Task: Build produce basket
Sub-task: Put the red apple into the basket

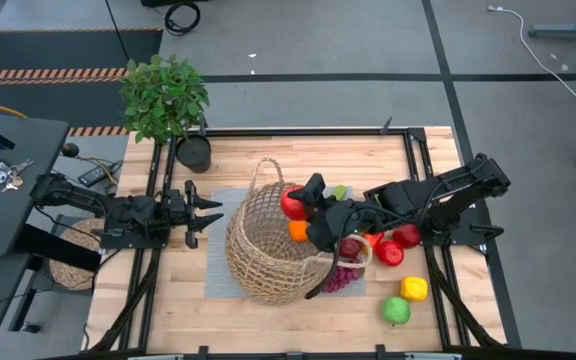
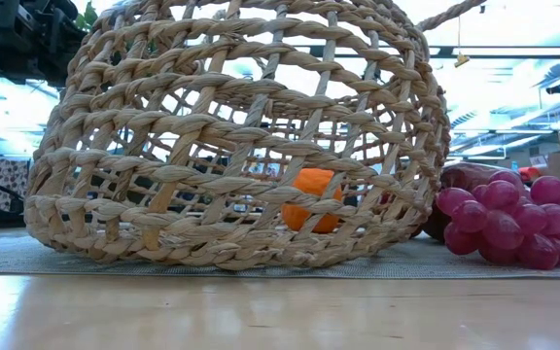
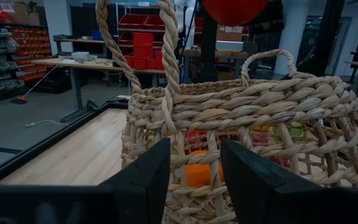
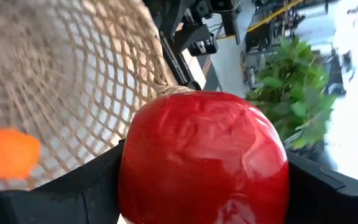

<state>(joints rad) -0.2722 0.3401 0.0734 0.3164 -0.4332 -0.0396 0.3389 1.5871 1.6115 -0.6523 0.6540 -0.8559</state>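
We see right tool [image 4: 204, 180] clamped on red apple [image 4: 204, 155], hiding basket [image 4: 61, 74] mouth; left tool [image 3: 194, 180] apart, empty, behind basket.

We saw the wicker basket [image 1: 266, 250] standing upright mid-table, its mouth facing up. The right gripper [image 1: 303, 200], clamped on a red apple [image 1: 292, 205], crowded that opening. Grapes [image 1: 340, 277] and more apples [image 1: 389, 252] blocked the approach just beside the rim. Grey mat lay open between the left gripper [image 1: 206, 209] and the basket's base. A potted plant [image 1: 166, 98] stood at the far left corner.
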